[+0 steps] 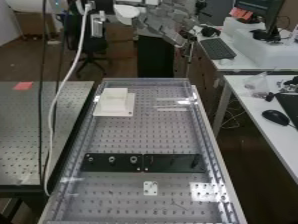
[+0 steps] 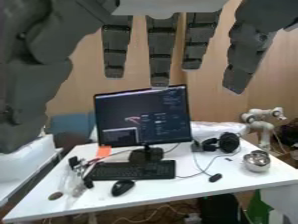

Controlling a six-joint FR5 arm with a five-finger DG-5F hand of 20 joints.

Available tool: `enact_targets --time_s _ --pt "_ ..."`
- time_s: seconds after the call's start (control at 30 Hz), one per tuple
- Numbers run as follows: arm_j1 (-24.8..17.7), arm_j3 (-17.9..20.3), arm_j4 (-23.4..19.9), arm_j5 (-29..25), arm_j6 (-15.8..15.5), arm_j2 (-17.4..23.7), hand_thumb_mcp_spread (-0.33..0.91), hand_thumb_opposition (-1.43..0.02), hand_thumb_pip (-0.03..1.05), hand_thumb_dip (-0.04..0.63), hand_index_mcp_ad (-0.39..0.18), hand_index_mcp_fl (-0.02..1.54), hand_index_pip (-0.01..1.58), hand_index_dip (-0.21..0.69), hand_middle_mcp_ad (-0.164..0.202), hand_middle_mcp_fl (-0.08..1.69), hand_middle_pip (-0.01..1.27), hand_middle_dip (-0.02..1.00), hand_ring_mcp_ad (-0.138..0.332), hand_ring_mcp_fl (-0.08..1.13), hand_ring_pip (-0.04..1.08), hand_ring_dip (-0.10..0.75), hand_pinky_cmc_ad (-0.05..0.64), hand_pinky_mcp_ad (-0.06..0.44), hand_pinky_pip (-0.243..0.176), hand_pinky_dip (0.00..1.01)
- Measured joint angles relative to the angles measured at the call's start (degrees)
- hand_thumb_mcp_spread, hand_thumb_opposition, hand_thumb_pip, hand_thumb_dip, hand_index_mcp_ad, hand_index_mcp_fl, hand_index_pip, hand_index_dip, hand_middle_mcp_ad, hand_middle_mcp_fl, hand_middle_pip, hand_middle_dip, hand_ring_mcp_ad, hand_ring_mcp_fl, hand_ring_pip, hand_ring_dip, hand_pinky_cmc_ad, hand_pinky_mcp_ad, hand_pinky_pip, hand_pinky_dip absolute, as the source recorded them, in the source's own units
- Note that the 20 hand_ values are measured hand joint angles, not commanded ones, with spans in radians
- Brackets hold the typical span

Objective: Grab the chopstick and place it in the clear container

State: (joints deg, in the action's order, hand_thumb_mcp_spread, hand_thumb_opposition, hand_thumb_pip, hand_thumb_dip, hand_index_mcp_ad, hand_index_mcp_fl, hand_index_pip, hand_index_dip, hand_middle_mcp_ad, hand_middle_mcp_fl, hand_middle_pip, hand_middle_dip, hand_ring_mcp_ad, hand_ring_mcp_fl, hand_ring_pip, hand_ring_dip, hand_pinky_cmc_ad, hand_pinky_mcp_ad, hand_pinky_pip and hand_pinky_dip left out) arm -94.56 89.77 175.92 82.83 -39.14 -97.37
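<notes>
Up at the top of the high view, the dark grey hand (image 1: 161, 24) is held in the air beyond the bench's far end, clear of the bench surface. In the wrist view the hand's fingers (image 2: 159, 50) hang straight and apart with nothing between them, so it is open. Thin pale strips (image 1: 171, 109) lie crosswise near the bench's far right corner; whether they are chopsticks, parts of a clear container or reflections, I cannot tell.
A white block on a square base (image 1: 114, 103) stands at the perforated bench's far left. Black fixture plates (image 1: 143, 163) cross its middle, with a small white plate (image 1: 150, 188) nearer. Beyond the hand, a desk (image 2: 153, 200) carries a monitor (image 2: 142, 117) and keyboard (image 2: 132, 170).
</notes>
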Motion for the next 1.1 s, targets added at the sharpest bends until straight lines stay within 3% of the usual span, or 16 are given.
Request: enact_targets --time_s 1.1 --pt "0.64 0.68 -0.68 0.69 -0.08 0.44 0.23 -0.68 0.42 0.077 -0.22 0.27 0.04 0.305 0.061 0.27 0.1 0.34 0.133 0.05 0.11 0.23 0.56 0.421 0.002 0.2"
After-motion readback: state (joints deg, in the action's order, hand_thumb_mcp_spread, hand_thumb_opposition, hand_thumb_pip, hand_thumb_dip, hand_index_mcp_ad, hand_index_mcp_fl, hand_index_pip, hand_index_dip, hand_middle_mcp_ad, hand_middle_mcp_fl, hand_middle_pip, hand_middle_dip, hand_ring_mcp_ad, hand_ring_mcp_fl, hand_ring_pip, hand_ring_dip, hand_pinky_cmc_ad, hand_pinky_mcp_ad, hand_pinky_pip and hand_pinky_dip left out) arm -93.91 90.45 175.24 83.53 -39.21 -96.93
